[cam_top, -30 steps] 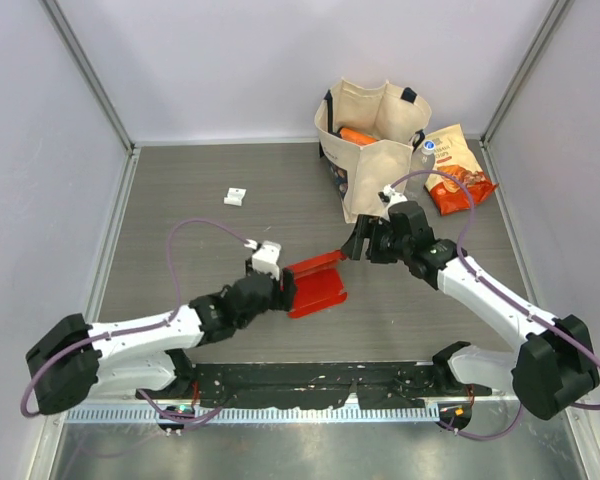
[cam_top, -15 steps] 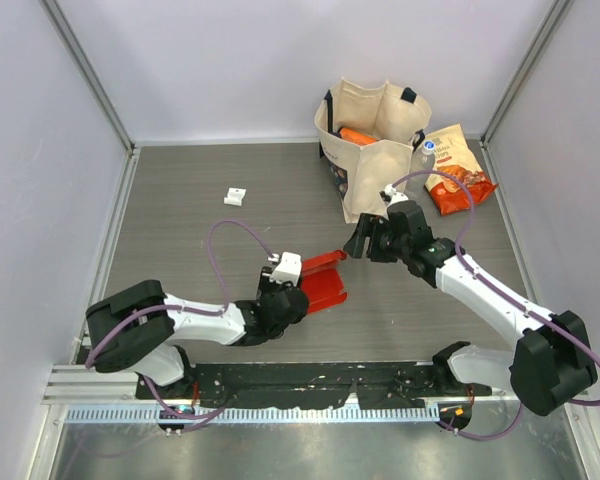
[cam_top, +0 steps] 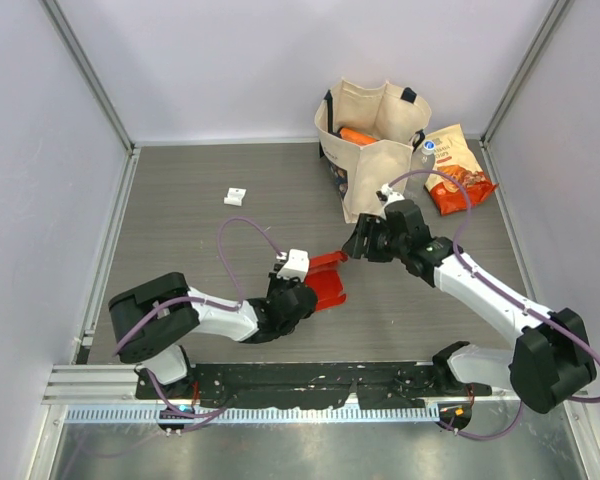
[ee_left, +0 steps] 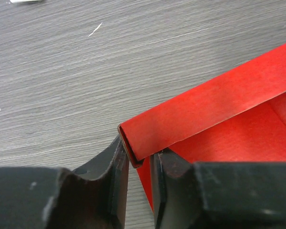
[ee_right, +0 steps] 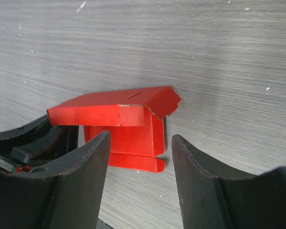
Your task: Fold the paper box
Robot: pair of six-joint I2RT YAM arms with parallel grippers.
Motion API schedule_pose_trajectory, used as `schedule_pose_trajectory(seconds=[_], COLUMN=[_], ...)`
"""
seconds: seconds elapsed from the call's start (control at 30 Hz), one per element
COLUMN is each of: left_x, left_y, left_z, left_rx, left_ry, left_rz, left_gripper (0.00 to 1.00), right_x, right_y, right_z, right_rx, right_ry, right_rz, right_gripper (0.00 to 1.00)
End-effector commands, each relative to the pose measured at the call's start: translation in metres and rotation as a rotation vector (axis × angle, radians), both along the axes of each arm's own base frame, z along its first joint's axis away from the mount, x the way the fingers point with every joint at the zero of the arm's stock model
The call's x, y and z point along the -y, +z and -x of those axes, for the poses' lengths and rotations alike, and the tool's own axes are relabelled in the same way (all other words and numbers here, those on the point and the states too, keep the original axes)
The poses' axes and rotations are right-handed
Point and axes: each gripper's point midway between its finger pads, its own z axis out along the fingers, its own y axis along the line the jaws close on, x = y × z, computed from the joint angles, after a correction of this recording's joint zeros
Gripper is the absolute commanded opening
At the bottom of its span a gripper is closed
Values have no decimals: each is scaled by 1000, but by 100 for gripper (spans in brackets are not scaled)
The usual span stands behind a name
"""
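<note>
Red paper box [cam_top: 325, 285] lies mid-table, part-folded, with one long wall standing. Left gripper [ee_left: 139, 164]: jaws narrow, pinching the end of that raised wall. Right gripper [ee_right: 140, 139]: jaws wide, nothing between them, poised just off the box's far corner without touching. Beige tote [cam_top: 375, 150] and snack bag [cam_top: 458, 175] sit well behind.

The left and far-left of the desk [cam_top: 180, 230] lay open to a pass, with only a small white piece [cam_top: 236, 196] on it. In the middle, the paper box [cam_top: 325, 285] was hemmed in by the left claw [ee_left: 139, 155] at the left end of its far wall and the right claw [cam_top: 356, 246] at its far-right corner. The tote bag [cam_top: 375, 160] and snack bag [cam_top: 458, 175] blocked the far right.
</note>
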Motion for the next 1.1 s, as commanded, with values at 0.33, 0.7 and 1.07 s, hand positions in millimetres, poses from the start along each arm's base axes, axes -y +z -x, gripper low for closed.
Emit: schedule_pose_trajectory(seconds=[0.33, 0.7, 1.07], left_x=[1, -1, -2], left_y=[20, 13, 9], left_z=[-18, -15, -12], left_rx=[50, 13, -16], left_ry=[111, 150, 158], left_rz=[28, 30, 50], left_gripper=[0, 0, 0], right_x=[-49, -39, -51], right_y=[-3, -17, -29], right_z=[0, 8, 8], right_rx=[-12, -96, -147], right_ry=[-10, -131, -143], right_rz=[88, 57, -69], right_gripper=[52, 47, 48])
